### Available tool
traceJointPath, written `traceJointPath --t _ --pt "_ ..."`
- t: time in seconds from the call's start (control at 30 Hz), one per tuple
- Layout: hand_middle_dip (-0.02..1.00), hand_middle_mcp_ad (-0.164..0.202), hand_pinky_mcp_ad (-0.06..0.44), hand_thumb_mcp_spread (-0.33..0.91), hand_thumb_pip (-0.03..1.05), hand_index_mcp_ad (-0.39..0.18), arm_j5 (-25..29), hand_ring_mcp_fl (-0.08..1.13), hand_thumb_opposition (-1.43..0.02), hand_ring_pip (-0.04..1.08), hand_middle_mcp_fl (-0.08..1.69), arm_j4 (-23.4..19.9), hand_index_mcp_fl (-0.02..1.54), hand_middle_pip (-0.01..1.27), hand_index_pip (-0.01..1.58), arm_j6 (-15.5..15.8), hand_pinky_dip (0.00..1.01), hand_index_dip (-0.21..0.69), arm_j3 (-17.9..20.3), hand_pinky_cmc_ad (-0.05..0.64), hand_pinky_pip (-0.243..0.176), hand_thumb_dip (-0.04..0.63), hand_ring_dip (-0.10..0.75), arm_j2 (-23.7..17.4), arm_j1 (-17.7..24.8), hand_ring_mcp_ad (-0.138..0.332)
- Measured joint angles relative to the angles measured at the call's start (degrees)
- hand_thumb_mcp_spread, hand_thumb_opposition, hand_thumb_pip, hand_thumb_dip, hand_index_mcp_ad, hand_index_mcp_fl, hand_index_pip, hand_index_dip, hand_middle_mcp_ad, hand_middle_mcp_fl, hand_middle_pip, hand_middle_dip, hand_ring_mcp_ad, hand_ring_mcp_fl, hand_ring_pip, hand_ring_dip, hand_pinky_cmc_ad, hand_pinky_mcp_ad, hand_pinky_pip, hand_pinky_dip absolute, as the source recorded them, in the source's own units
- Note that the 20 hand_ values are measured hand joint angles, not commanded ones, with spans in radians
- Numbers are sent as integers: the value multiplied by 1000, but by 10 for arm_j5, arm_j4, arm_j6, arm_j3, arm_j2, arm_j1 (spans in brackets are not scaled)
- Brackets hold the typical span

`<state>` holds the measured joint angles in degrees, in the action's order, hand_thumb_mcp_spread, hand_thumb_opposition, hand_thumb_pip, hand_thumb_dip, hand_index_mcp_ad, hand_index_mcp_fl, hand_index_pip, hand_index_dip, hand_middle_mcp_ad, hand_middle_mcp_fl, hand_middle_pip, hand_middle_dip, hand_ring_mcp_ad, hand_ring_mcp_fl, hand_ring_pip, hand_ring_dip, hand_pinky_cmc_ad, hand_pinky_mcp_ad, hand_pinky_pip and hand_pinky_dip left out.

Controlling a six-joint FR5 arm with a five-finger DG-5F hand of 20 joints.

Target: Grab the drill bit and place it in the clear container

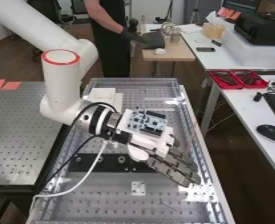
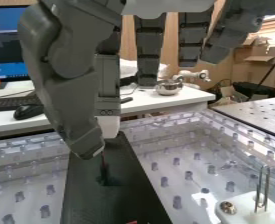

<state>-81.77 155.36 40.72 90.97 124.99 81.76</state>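
In the high view, with clock directions read from the hand (image 1: 172, 166), the arm (image 1: 28, 22) comes in from 11 o'clock and the fingers point to 5 o'clock over the clear container (image 1: 81, 206). In the wrist view, the thumb (image 2: 58, 95) and a fingertip (image 2: 109, 127) stand narrow, pinching the thin drill bit (image 2: 104, 161). The other fingers (image 2: 149, 52) hang nearly straight. The bit points down over the black plate (image 2: 88, 207); I can't tell if it touches. In the high view, that plate reaches out to 9 o'clock, the white block (image 1: 138, 188) sits near 8 o'clock, the red bins (image 1: 226, 80) at 1 o'clock, and the mouse (image 1: 272, 133) at 2 o'clock.
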Motion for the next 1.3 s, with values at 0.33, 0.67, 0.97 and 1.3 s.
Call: traceJointPath --t 0.33,0.67,0.97,1.3 --pt "218 61 152 571 497 -188 -2 75 -880 99 281 4 506 120 1304 0 138 265 -8 298 -70 239 51 3 -1 202" --pt "218 61 152 571 497 -187 -4 80 -880 105 279 8 476 120 1278 0 138 265 -11 300 -66 239 58 5 -2 201" --pt "218 61 152 559 497 -187 -8 80 -873 105 279 8 442 120 1250 1 138 265 -10 304 -66 239 58 5 -3 201" --pt "222 61 152 597 513 -185 -7 84 -894 108 293 2 550 122 1340 -1 138 265 -9 304 -66 236 58 4 -2 201"
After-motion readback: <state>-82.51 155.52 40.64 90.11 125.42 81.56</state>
